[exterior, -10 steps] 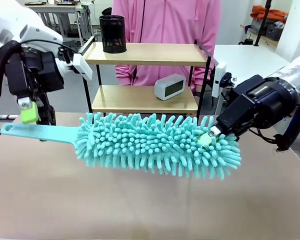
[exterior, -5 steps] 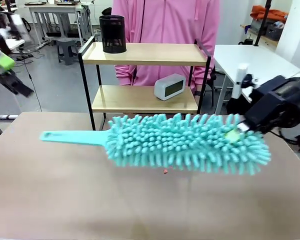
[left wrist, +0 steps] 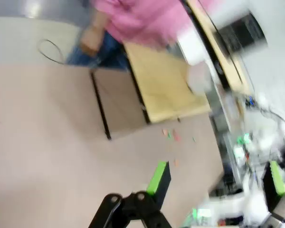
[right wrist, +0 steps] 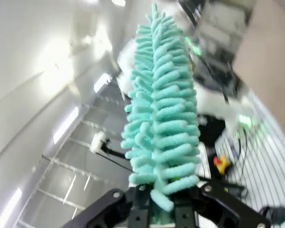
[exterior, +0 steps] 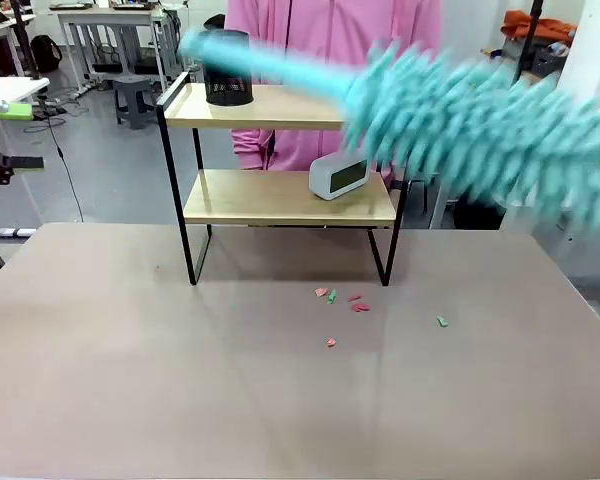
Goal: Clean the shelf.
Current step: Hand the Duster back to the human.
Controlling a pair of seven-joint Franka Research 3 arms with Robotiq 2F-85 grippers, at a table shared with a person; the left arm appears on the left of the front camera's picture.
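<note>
Small two-tier shelf (exterior: 285,150): two pale wooden boards in a thin black metal frame on four legs, standing at the far edge of the large beige tabletop (exterior: 180,380), in front of a person in a pink top (exterior: 330,40). Upper board carries one black mesh cylindrical cup (exterior: 226,75); lower board carries one white rounded clock (exterior: 338,175), its face unreadable. About six small red and green scraps (exterior: 342,300) lie on the tabletop just before the shelf. Right gripper (right wrist: 162,211), fingers pressed together, pinches one teal fluffy microfibre duster (right wrist: 164,123), blurred in the air. Left gripper (left wrist: 216,183) stands spread, holding nothing.
</note>
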